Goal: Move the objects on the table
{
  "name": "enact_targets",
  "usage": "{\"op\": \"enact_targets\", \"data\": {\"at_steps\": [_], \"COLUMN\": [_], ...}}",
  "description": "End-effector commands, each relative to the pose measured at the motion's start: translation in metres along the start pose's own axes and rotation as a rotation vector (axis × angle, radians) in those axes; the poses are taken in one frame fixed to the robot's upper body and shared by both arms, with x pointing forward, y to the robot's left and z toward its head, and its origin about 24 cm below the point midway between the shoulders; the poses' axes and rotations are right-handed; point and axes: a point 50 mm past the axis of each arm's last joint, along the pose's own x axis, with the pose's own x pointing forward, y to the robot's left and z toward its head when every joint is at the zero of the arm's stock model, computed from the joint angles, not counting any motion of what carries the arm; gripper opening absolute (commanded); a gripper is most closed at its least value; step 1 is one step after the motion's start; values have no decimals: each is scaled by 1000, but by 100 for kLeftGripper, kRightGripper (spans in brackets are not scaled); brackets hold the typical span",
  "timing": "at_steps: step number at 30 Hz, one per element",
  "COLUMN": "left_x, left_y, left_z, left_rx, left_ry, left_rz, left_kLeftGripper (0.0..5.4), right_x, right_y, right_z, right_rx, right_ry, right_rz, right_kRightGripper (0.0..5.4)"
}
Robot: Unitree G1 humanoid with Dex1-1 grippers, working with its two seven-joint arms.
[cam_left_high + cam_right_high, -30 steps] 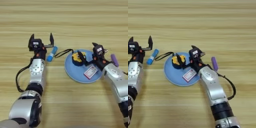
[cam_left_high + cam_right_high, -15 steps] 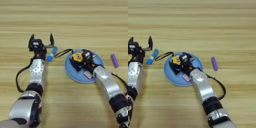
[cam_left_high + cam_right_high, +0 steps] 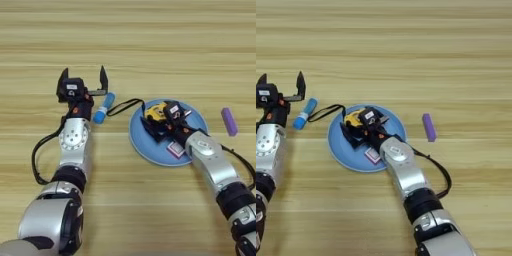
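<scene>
Tabletop: broad light-wood tabletop (image 3: 150, 40) with horizontal grain; it carries every item.
Plate: round blue plate (image 3: 145, 145), right of centre on the tabletop.
Tape measure: round yellow-and-black tape measure (image 3: 155, 111) lies on the far part of the plate; its black wrist cord (image 3: 122, 106) trails over the rim to the left.
Card: small pink-and-white card (image 3: 176, 149) lies flat on the plate, near side.
Purple stick: short purple stick (image 3: 229, 121) lies on bare wood, well to the right of the plate and apart from it.
Blue tube: blue cylindrical tube with a lighter cap (image 3: 104, 107) lies just left of the plate, beside the cord's end.
Right claw: the right claw (image 3: 161, 120) is over the plate, at the tape measure; its fingers are spread.
Left claw: the left claw (image 3: 84, 82) stands spread wide and holds nothing, just beside the blue tube's far end.
Step in hand: judged as the right claw addressing the tape measure on the plate.
Next move: calls for a secure closure across the tape measure body, clear of the card, with the cord free to follow.
</scene>
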Motion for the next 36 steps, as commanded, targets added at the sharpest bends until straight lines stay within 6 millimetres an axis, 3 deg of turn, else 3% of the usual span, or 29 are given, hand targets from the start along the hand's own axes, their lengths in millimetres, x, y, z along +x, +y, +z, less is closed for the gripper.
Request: {"op": "enact_targets", "data": {"at_steps": [1,9,22,31,36], "left_x": [-1,-1,-1,0,-1], "left_y": [-3,-4,-5,-5,-5], "left_z": [-1,-1,-2,-2,-2], "left_rx": [-1,-1,0,1,1], "left_ry": [8,10,11,10,10], "left_rz": [-7,-7,-8,-8,-8], "left_kLeftGripper": [540,540,540,540,540], "right_x": [-3,-5,-15,-29,-43], "right_y": [3,2,-7,-26,-51], "right_z": [-11,-5,23,55,75], "right_rx": [21,21,6,-15,-28], "right_ry": [55,23,-81,-183,-257], "right_rz": [9,5,-33,-107,-207], "right_kRightGripper": [467,467,466,466,466]}}
